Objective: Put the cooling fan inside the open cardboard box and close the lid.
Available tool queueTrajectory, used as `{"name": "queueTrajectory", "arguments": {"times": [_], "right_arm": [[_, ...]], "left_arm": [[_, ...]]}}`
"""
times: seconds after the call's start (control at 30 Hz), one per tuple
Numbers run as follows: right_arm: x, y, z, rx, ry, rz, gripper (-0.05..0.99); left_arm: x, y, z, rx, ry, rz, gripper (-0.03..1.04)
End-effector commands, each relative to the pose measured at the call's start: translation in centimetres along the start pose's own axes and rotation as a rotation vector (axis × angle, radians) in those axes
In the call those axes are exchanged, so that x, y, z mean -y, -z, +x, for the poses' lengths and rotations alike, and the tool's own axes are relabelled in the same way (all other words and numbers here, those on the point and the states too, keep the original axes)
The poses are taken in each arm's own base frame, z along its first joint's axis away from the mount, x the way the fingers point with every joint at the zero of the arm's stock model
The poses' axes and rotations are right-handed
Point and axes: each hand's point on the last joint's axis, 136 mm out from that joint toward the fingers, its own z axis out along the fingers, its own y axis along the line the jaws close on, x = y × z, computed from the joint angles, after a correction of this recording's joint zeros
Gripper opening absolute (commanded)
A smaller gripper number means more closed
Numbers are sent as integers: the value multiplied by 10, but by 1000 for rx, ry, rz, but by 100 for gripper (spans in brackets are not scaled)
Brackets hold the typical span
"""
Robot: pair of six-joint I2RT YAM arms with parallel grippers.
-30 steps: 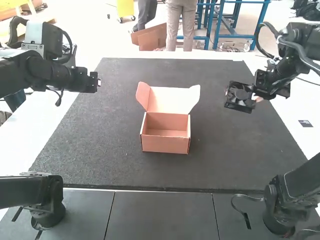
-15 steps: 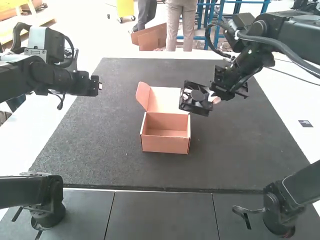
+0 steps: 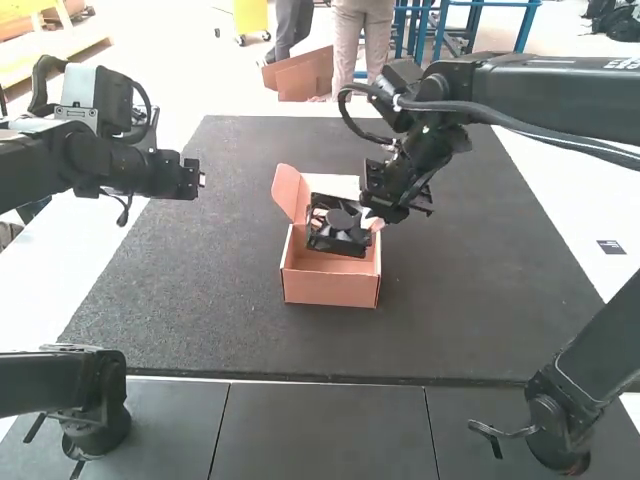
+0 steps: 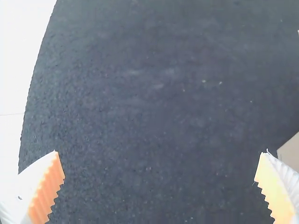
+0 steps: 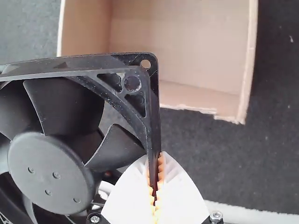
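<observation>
Cooling fan [image 3: 338, 224] hangs tilted over the mouth of the open cardboard box [image 3: 330, 275], pinched by one frame edge in our right hand [image 3: 376, 220], its ribbed fingers clamped tight on it. Our left hand [image 3: 197, 178] hovers well to the left, fingers spread wide and holding nothing. We judge the risk to be a fan corner catching the box's right wall or the raised lid [image 3: 290, 192], shoving the light carton across the black textured mat [image 3: 180, 300] covering the white desk [image 3: 40, 260].
</observation>
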Motion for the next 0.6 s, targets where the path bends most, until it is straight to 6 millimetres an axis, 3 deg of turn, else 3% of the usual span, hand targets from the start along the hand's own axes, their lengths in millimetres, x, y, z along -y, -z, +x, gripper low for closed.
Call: {"name": "queueTrajectory", "arguments": {"times": [0.0,0.27,0.57], "right_arm": [[-19,2,-13,29,11,-38,0],[8,-31,-43,87,64,141,-1],[18,-52,-68,120,32,150,-1]], "left_arm": [[0,5,-7,32,9,7,97],[-1,6,-6,25,10,4,97],[-2,8,-4,25,18,2,97]]}}
